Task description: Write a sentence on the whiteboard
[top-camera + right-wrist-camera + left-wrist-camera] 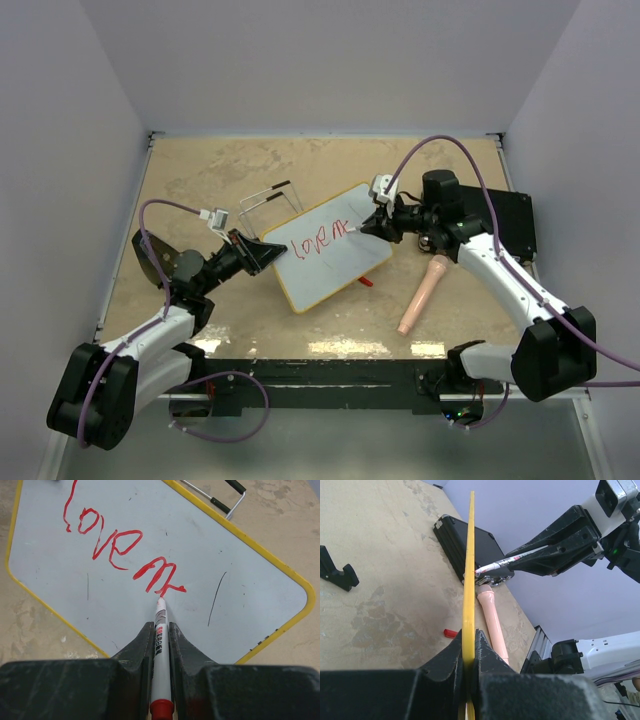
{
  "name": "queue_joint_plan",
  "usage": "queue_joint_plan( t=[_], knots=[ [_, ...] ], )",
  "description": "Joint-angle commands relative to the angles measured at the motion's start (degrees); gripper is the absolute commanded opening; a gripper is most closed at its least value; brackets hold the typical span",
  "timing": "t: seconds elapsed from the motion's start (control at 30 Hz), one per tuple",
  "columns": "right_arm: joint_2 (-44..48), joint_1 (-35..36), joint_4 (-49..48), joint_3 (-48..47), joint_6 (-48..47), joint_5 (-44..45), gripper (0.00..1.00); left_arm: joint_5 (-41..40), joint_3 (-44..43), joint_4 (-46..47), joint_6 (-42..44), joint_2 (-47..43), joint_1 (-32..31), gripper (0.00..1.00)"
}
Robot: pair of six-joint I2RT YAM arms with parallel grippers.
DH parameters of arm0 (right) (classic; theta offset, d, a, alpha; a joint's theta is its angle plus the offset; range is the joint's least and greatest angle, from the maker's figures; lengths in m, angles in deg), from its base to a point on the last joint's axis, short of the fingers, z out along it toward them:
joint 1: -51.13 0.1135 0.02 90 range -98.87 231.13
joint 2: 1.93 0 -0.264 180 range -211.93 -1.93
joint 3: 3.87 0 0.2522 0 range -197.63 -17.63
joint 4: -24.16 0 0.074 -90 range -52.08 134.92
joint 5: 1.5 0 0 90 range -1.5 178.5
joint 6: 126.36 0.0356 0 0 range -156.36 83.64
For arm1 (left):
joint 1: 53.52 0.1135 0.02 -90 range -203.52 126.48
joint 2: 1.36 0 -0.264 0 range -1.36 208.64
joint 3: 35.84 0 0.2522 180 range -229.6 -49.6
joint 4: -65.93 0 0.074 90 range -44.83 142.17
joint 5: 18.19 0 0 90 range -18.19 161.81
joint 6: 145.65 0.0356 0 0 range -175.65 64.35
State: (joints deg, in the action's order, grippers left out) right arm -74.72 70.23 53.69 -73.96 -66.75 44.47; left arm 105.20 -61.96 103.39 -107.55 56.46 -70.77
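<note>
Two grasps | left end effector (262,255) pinches whiteboard (325,278) rim | right end effector (372,226) holds marker (160,627) on sentence (120,550) | risk: tip pressure pivots whiteboard, skewing stroke

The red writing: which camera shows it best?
The right wrist view: the red writing is large, reading "love" plus a started word. The top view shows it small; the left wrist sees only the whiteboard edge-on.

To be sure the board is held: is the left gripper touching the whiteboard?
Touching. The left wrist view shows the left gripper shut on the yellow rim of the whiteboard, with no gap on either side.
</note>
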Motion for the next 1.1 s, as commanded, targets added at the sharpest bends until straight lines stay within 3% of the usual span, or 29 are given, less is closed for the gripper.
queue_joint_plan(
  t=[0.0,0.7,1.07],
  knots=[
    [-0.07,0.07,0.05,-2.37,-1.16,2.81,0.0,0.98,-2.32,8.28,-1.54,-2.28,0.21,0.0],
    [-0.07,0.16,-5.84,-3.78,2.88,4.74,0.0,3.18,-2.49,10.13,-2.07,0.27,0.21,0.0],
    [0.46,0.16,-1.27,-2.73,-0.72,3.78,0.0,1.68,-2.58,8.98,-1.71,-0.78,0.29,0.0]
  ],
)
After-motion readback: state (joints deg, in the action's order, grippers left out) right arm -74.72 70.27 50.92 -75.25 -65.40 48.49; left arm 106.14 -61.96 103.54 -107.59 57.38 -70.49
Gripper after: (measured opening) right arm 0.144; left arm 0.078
